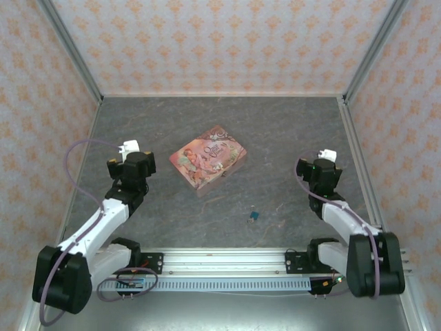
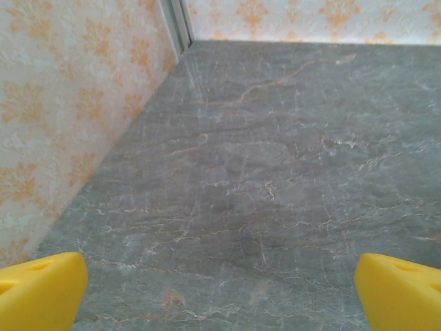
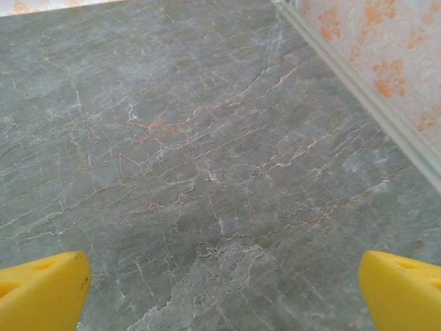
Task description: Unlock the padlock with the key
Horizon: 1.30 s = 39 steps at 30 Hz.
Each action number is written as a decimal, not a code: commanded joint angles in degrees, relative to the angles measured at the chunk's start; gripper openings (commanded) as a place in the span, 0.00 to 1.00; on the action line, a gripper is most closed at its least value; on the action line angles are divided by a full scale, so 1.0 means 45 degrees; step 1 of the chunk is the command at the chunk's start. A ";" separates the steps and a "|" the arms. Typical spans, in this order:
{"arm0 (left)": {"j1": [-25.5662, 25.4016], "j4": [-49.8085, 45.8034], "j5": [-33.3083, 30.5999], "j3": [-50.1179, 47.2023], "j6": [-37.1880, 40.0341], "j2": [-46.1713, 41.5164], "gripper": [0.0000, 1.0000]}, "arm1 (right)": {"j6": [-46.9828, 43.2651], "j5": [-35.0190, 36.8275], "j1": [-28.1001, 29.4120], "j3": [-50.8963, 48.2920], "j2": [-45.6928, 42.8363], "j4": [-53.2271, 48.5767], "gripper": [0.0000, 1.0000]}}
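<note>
The padlock (image 1: 254,216) lies on the grey marbled table (image 1: 275,138), in the near half and a little right of the middle, not far from the near edge where the metal rail (image 1: 220,261) runs. It is very small, blue-teal, and nothing touches it. The key I cannot tell apart at this size.

Toward the far-left of the padlock, about the middle of the table, lies a flat pink illustrated box (image 1: 208,160), turned at an angle to the edges and apart from the padlock.

The left gripper (image 1: 129,147) hangs near the left edge of the table, well apart from the padlock. From its wrist, the left gripper (image 2: 220,289) has its yellow fingertips (image 2: 38,289) spread wide over bare table.

The right gripper (image 1: 326,155) is near the right edge. Its wrist view (image 3: 220,289) shows its yellow fingertips (image 3: 400,289) spread wide too, holding nothing.
</note>
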 commanded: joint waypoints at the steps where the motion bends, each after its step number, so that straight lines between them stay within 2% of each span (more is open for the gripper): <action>1: 0.0395 0.2130 0.0438 -0.0347 0.0333 0.0663 1.00 | 0.0034 -0.0790 -0.0216 -0.0119 0.0879 0.3002 0.99; 6: 0.0959 0.4049 0.0988 -0.0958 0.0354 0.1598 1.00 | 0.0505 -0.1736 -0.0678 -0.0366 0.2949 0.6261 0.99; 10: 0.1256 0.5499 0.1369 -0.1404 0.0494 0.2220 1.00 | 0.0649 -0.1690 -0.0690 -0.0920 0.5180 0.9486 0.99; 12: 0.1323 0.6037 0.1630 -0.1542 0.0609 0.2531 1.00 | 0.0562 -0.1817 -0.0702 -0.0542 0.4695 0.7995 0.99; 14: 0.1362 0.6574 0.1803 -0.1622 0.0779 0.2923 1.00 | 0.0569 -0.1836 -0.0712 -0.0193 0.4901 0.7653 0.99; 17: 0.1453 0.7187 0.2120 -0.1558 0.0903 0.3485 1.00 | 0.0338 -0.2134 -0.0668 0.0992 0.5074 0.5619 0.99; 19: 0.1623 0.7461 0.2725 -0.1385 0.0680 0.3864 1.00 | 0.0282 -0.2085 -0.0625 0.0959 0.5031 0.5593 0.99; 24: 0.1695 0.9827 0.3130 -0.1510 0.0690 0.6102 1.00 | 0.0262 -0.2075 -0.0625 0.0953 0.5062 0.5623 0.99; 26: 0.1690 0.8962 0.3472 -0.1216 0.0757 0.5920 1.00 | 0.0258 -0.2085 -0.0608 0.0964 0.5088 0.5634 0.99; 39: 0.1675 0.9001 0.3469 -0.1175 0.0841 0.6013 1.00 | 0.0126 -0.1726 -0.0411 0.0995 0.5065 0.5563 0.99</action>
